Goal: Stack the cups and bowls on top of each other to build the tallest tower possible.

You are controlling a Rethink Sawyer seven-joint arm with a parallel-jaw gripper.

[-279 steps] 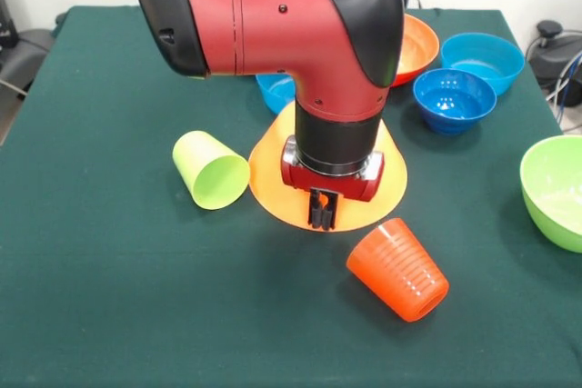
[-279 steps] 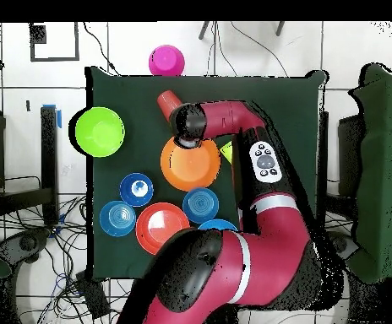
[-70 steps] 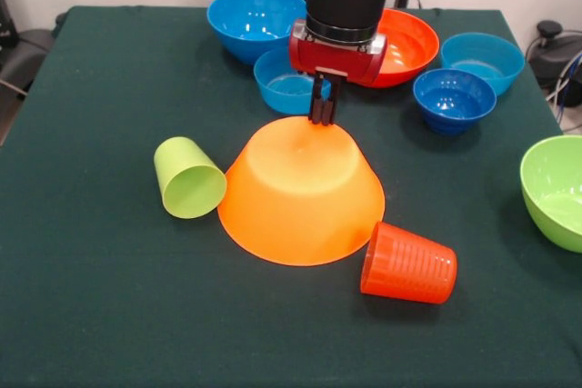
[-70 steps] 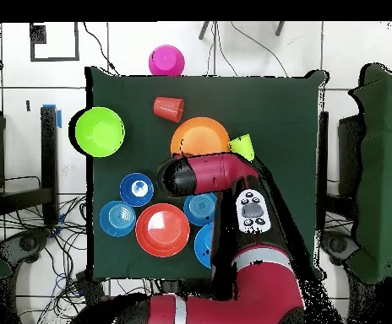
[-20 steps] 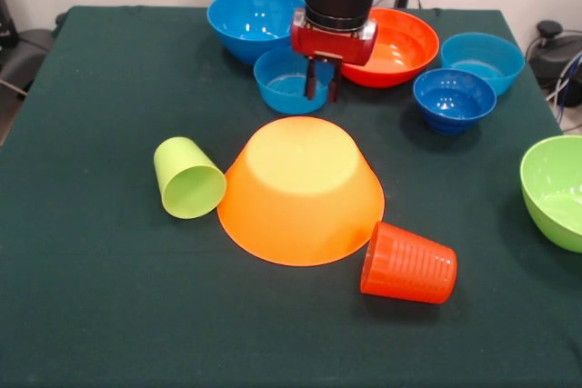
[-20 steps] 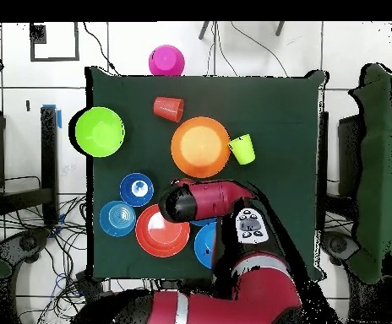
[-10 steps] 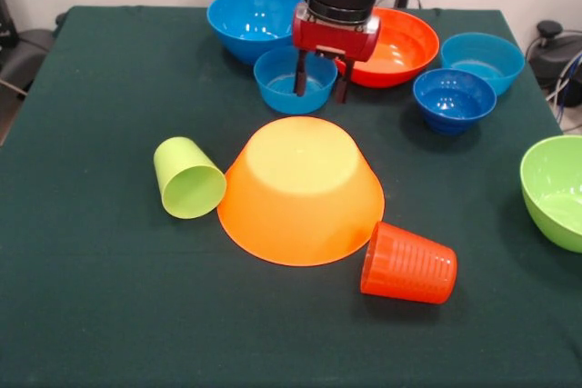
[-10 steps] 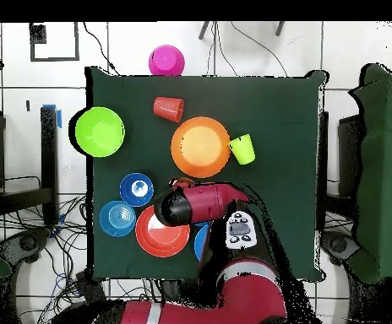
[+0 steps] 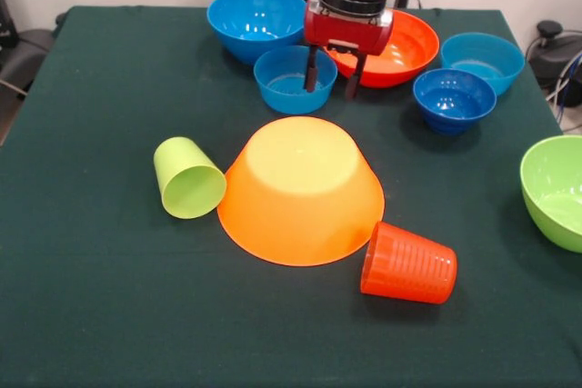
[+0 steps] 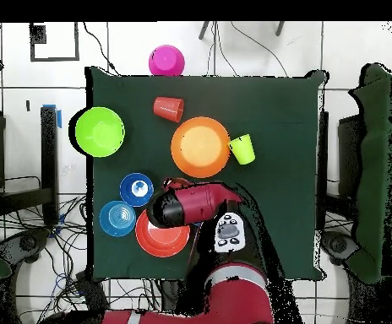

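Orange base bowl (image 9: 300,190) sits upside down mid-table, nothing on top of it, so the tower is just the base. Gripper (image 9: 334,77) has backed off it over the last few seconds, shifted toward the red-orange bowl (image 9: 406,45), and gone from pinched shut to fingers spread, holding nothing. It now hangs between the small blue bowl (image 9: 291,79) and the red-orange one, close to that bowl's near rim. Read: base placement done, arm is lining up the next piece, probably the red-orange bowl. Both cups lie on their sides touching or just beside the base: lime cup (image 9: 187,177) on one side, ribbed orange cup (image 9: 409,263) on the other. Pink bowl (image 10: 166,61) sits beyond the table's far edge in the overhead view, lime-green bowl (image 9: 555,190) at the table edge.
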